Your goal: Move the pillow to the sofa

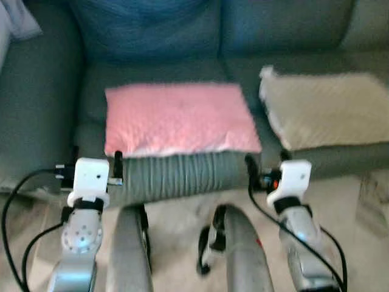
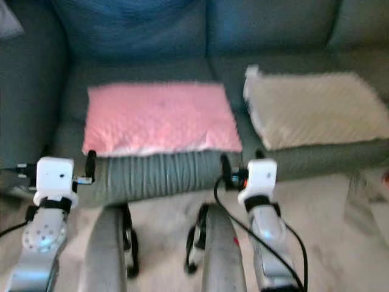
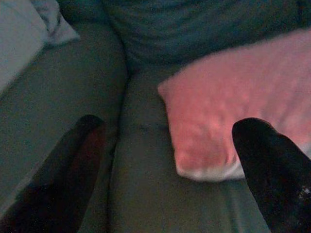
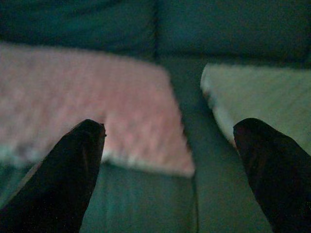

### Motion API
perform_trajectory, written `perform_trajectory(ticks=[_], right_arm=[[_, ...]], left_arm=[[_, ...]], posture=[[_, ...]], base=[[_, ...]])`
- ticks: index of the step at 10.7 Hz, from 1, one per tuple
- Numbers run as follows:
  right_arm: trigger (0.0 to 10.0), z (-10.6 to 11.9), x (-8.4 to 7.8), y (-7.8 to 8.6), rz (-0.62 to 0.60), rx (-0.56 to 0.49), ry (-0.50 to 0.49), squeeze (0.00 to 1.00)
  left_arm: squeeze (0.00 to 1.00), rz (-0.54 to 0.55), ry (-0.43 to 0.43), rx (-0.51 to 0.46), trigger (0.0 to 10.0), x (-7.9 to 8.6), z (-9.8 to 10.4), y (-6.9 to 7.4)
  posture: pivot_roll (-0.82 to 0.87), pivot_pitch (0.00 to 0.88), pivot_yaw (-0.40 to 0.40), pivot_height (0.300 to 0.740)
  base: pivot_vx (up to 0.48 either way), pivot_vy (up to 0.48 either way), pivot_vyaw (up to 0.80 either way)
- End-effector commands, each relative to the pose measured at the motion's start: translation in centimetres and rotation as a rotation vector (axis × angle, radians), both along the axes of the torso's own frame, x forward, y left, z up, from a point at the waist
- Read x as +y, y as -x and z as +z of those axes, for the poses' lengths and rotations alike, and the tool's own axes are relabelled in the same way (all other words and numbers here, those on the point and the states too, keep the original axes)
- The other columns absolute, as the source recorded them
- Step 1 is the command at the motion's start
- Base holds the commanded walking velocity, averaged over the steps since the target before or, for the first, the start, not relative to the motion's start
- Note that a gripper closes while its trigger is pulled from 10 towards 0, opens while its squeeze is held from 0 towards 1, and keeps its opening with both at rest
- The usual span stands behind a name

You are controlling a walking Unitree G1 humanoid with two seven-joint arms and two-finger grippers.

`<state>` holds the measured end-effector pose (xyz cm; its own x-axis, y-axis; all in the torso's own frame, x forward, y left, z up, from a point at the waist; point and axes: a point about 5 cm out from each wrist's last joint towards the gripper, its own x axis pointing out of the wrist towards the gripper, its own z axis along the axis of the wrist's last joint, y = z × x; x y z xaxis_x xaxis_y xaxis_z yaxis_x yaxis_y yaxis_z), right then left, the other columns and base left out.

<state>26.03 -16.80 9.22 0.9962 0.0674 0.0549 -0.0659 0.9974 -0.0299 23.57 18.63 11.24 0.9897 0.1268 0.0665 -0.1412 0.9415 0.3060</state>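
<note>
Nearest the camera, the robot's two silver arms and grey legs are seen from above, cut off by the lower edge of the head views; the whole scene is softly blurred. Pale carpeted floor [image 1: 176, 219] is seen beneath them, and a light object at the far right edge [image 1: 374, 194] is too blurred and cropped to be identified.

The left claw [image 1: 96, 163] is held just before the front edge of the sofa seat, near the pink pillow's left front corner. Its two black fingers [image 3: 272, 170] are seen spread wide apart in the left wrist view, with nothing between them. The right claw [image 1: 265, 164] is held at the seat front, below the gap between the two pillows; its fingers [image 4: 63, 170] are likewise spread and empty, the pink pillow's right corner and the beige pillow's edge being framed between them.

The pink pillow [image 1: 179, 118] is laid flat on the seat of the dark teal sofa [image 1: 176, 173], close to the front edge, with a pale band visible along its near side. Just beside it to the right, apart by a narrow strip of seat, a beige pillow [image 1: 328, 109] is laid flat and is cropped by the right edge.

Further back, a blue back cushion [image 1: 146, 27] is seen, and a pale cloth [image 1: 15, 21] on the left armrest is cut off at the corner.
</note>
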Motion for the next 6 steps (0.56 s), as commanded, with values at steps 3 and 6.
perform_trajectory(ticks=[3,6], right_arm=[[10.0,0.8,0.0,-1.4,-0.015,-0.002,-0.008,0.0],[10.0,0.5,0.2,-2.6,0.004,0.027,-0.013,0.0]], left_arm=[[0.0,-0.023,0.034,-0.019,10.0,-1.3,-0.7,-1.4],[0.0,-0.022,0.051,-0.012,10.0,-3.1,-1.5,-2.9]], posture=[[0.02,0.022,-0.063,0.691],[0.02,0.0,-0.088,0.74]], base=[[0.0,0.0,0.0],[0.0,0.0,0.0]])
